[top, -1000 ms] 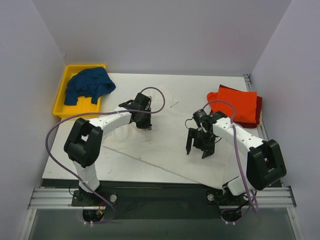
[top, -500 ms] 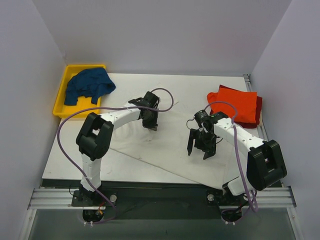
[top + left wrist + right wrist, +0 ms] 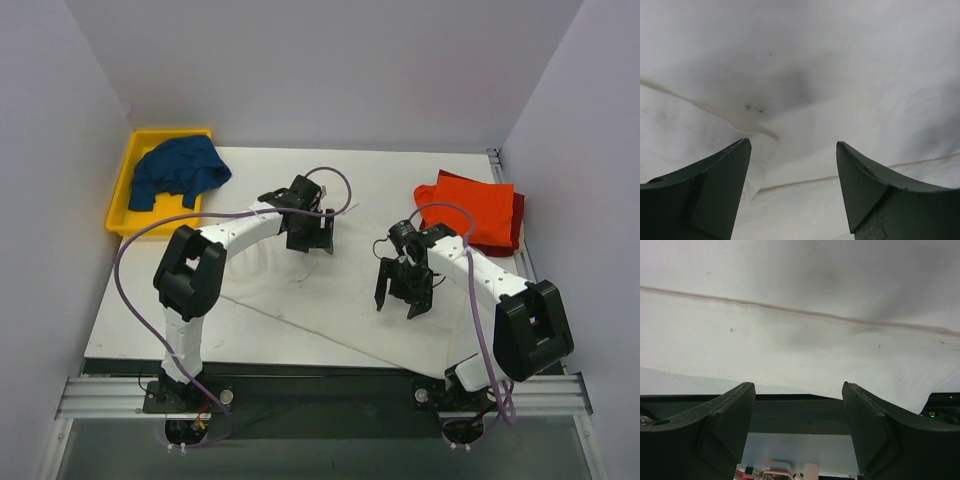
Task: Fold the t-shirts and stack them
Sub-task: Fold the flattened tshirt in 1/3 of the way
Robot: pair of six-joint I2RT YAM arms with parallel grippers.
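Observation:
A large off-white t-shirt [image 3: 330, 300] lies spread over the middle of the table. My left gripper [image 3: 315, 247] hangs just above its far part, open, with nothing between the fingers. In the left wrist view, the left gripper [image 3: 792, 142] frames a seam and a small raised crease [image 3: 762, 131] in the shirt [image 3: 800, 65]. My right gripper [image 3: 394, 303] is open over the shirt's right half, near its hem [image 3: 790, 310]. An orange-red t-shirt [image 3: 478, 208] lies folded on a dark red one [image 3: 517, 228] at the right. A dark blue t-shirt [image 3: 178, 168] is bunched in the bin.
A yellow plastic bin [image 3: 122, 190] stands at the table's far left corner. Purple cables loop over both arms. The table's metal front rail [image 3: 320, 395] runs behind the arm bases. Grey walls close in on three sides.
My left gripper has moved to the right over the off-white shirt and gone from shut to open. The right arm has not moved.

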